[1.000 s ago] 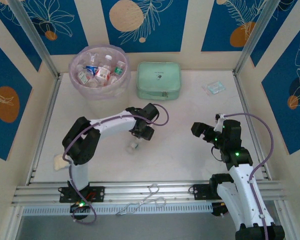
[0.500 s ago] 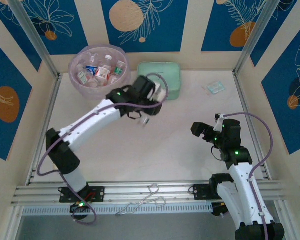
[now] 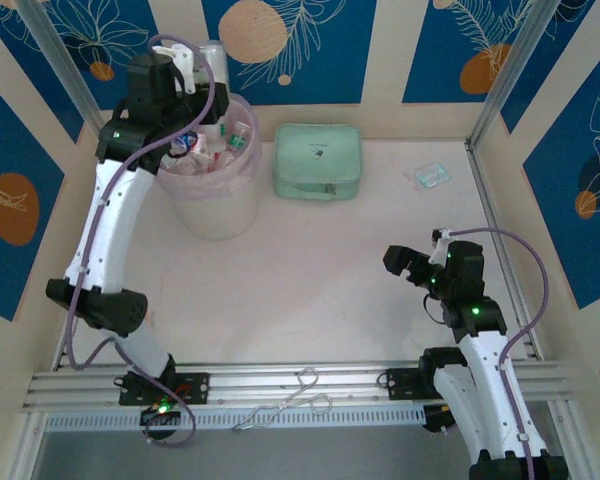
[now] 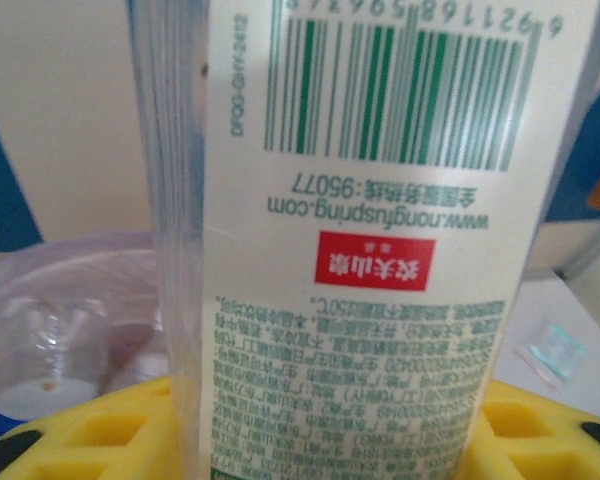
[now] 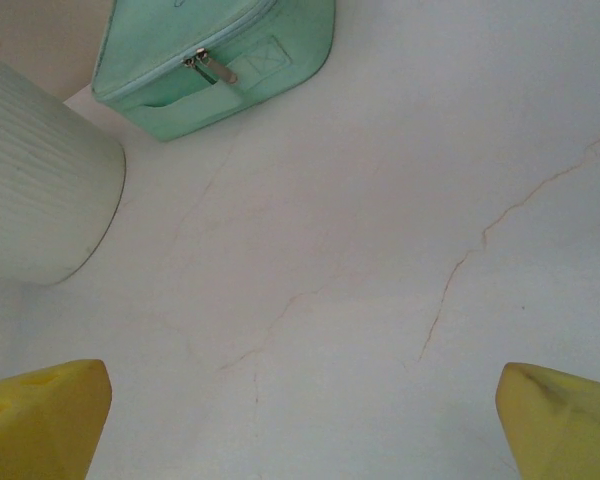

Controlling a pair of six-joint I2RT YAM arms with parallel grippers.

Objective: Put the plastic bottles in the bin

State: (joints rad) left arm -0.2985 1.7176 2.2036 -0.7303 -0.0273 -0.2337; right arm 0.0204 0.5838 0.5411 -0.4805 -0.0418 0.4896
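My left gripper is raised over the back rim of the bin and is shut on a clear plastic bottle. In the left wrist view that bottle stands between the yellow fingers, its pale label with green barcode and red logo facing the camera. Several more plastic bottles lie inside the bin, which is round, whitish and lined with pale pink. My right gripper hovers low over the table at the right, open with nothing between its fingertips.
A mint green zip case lies right of the bin, also in the right wrist view. A small clear packet sits at the back right. A bundled white cord rests on the front rail.
The left arm has swung from the table's middle up and back-left with the bottle, ending above the bin. The right arm has stayed still.
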